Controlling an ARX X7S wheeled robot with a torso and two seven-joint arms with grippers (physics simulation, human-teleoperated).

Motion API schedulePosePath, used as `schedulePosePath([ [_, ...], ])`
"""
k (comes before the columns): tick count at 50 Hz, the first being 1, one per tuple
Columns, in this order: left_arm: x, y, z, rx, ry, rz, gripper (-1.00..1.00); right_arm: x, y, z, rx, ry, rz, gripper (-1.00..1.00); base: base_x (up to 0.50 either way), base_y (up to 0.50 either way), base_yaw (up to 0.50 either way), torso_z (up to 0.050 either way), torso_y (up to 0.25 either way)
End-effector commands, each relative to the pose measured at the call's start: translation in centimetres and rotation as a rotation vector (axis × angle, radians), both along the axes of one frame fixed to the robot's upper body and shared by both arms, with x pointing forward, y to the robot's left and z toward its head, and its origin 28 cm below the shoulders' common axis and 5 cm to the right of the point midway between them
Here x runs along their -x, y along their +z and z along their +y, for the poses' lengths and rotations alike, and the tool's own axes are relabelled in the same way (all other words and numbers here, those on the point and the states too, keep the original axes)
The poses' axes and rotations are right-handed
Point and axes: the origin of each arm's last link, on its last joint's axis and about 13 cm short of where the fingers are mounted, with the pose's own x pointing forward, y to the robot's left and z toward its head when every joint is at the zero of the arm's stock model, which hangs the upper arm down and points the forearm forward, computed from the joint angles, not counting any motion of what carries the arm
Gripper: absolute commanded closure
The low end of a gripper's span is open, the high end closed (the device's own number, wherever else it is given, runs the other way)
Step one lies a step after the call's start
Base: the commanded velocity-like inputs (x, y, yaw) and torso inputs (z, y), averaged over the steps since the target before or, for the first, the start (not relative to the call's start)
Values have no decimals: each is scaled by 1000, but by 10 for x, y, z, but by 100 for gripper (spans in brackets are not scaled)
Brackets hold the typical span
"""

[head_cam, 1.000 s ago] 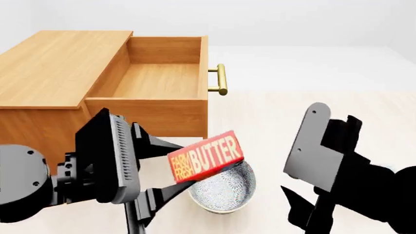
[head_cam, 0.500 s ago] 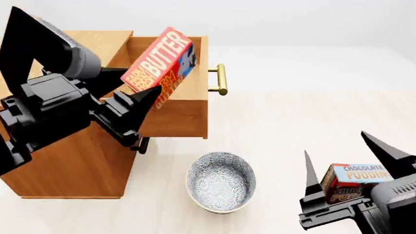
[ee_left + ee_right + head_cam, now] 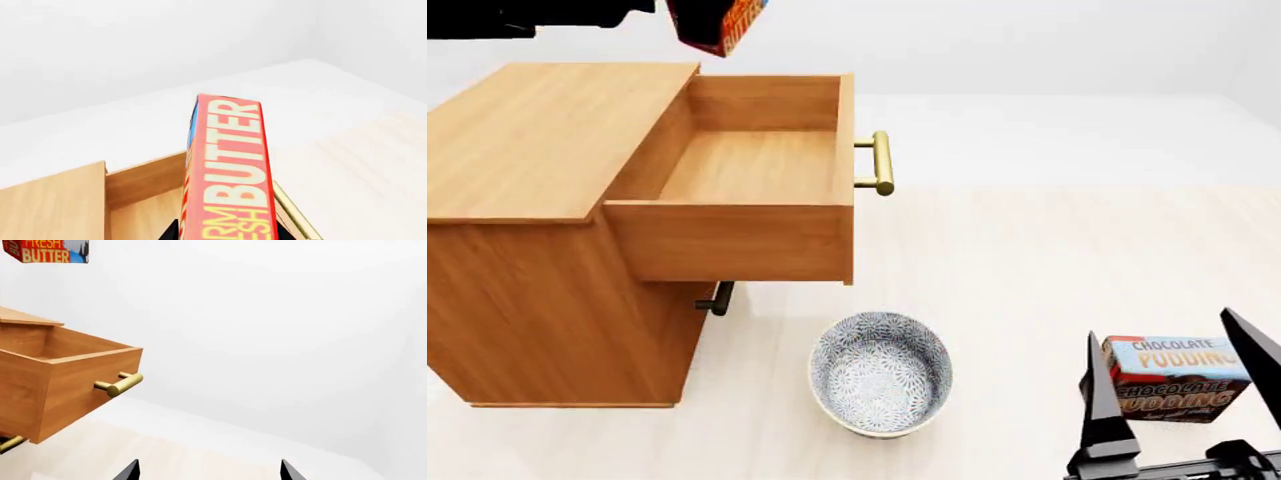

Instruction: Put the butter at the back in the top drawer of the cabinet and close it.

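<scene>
The butter (image 3: pixel 715 22), an orange-red carton, hangs at the head view's top edge, high above the cabinet (image 3: pixel 547 150) and the inner end of its top drawer (image 3: pixel 747 165). That drawer is pulled fully out and is empty, its brass handle (image 3: pixel 882 163) pointing right. My left gripper (image 3: pixel 225 233) is shut on the butter (image 3: pixel 227 165), with a dark jaw on each side of the carton's lower end. My right gripper (image 3: pixel 1161 328) is open low at the right, holding nothing. The right wrist view shows the butter (image 3: pixel 47 251) well above the drawer (image 3: pixel 73 375).
A patterned bowl (image 3: pixel 881 372) sits on the floor in front of the cabinet. A chocolate pudding box (image 3: pixel 1168 385) lies on the floor behind my right gripper's fingers. A lower drawer's handle (image 3: pixel 715 298) shows under the open drawer.
My left arm has lifted the butter from beside the bowl up and back, past the drawer, to high above the cabinet. My right gripper has moved right and lower, near the pudding box.
</scene>
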Motion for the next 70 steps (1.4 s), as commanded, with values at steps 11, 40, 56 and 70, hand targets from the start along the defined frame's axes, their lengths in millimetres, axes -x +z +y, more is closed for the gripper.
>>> schedulePosePath([
  [11, -70, -11, -28, 41, 42, 69, 100, 8, -1, -2, -29, 2, -18, -100, 0, 0, 0, 0, 1],
  [40, -89, -75, -33, 23, 65, 191, 100, 13, -2, -2, -43, 13, -41, -100, 0, 0, 0, 0, 1],
  [56, -93, -99, -36, 13, 68, 237, 100, 12, -5, -5, -53, 22, -36, -100, 0, 0, 0, 1, 1],
  [70, -94, -110, -39, 22, 68, 261, 100, 10, -8, -9, -65, 12, -28, -100, 0, 0, 0, 1, 1],
])
